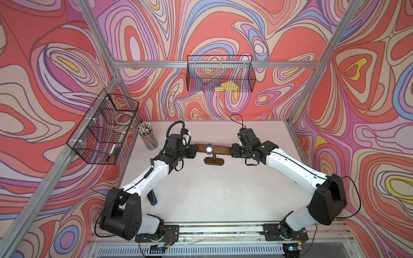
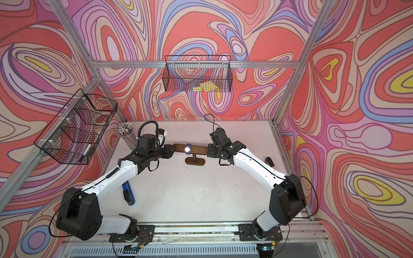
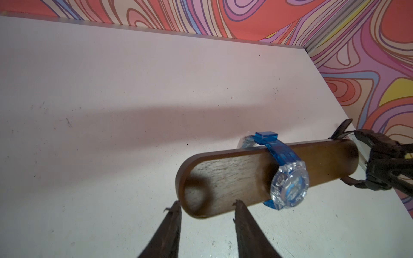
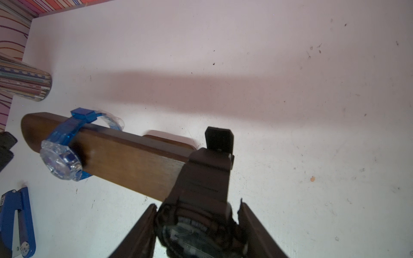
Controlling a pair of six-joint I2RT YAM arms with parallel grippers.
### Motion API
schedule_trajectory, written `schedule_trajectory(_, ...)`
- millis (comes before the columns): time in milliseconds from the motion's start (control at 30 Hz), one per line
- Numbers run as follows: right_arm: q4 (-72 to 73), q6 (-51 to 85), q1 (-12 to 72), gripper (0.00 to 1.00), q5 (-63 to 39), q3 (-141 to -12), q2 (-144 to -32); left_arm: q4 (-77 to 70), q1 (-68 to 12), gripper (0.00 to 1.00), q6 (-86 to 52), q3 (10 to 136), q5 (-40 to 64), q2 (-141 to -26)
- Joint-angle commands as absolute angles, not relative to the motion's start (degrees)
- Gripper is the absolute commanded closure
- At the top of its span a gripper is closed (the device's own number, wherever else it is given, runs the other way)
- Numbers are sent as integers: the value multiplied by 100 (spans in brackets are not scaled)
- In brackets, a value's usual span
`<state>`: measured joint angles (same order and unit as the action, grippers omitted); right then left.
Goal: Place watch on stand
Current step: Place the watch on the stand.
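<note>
Surface: white table. On it, toward 12 o'clock of centre, the stand is upright. At the bar's 9 o'clock end: left gripper, jaws partly parted, empty; contact with bar unclear. At the 3 o'clock end: right gripper clamped on black watch, strap around that end. Mid-bar: blue watch, encircling it.

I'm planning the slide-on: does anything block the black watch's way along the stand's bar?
Nothing visible does. The black watch, held in the right end effector, already loops one tip of the stand. The blue watch wraps the bar farther along, with bare wood between.
</note>
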<state>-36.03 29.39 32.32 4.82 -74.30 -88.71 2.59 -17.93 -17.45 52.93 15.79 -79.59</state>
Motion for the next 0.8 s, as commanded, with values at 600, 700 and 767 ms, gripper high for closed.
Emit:
schedule_trajectory(600,-3394,2813,3234,82,319,-7738,-9131,-307,-1810,62,-1995,4929,2042,-7911)
schedule_trajectory(700,-3400,2815,3234,82,267,-7787,-9193,-315,-1810,63,-1976,4933,2042,-7919)
schedule_trajectory(767,-3399,2812,3239,82,281,-7796,-9204,-317,-1810,63,-1948,4949,2003,-7928)
